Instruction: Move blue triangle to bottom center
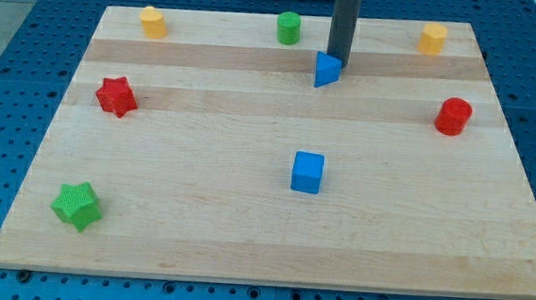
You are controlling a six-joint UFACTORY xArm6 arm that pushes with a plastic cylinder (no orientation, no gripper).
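The blue triangle (326, 70) lies on the wooden board (199, 192) near the view's top centre. My tip (337, 62) stands right behind it, at its upper right edge, touching or nearly touching it. The dark rod rises straight up out of the view's top. A blue cube (307, 172) sits below the triangle, near the board's middle.
A yellow block (153, 21) sits at top left, a green cylinder (289, 28) at top centre, a yellow block (433, 38) at top right. A red star (116, 96) lies left, a red cylinder (454, 117) right, a green star (78, 205) bottom left.
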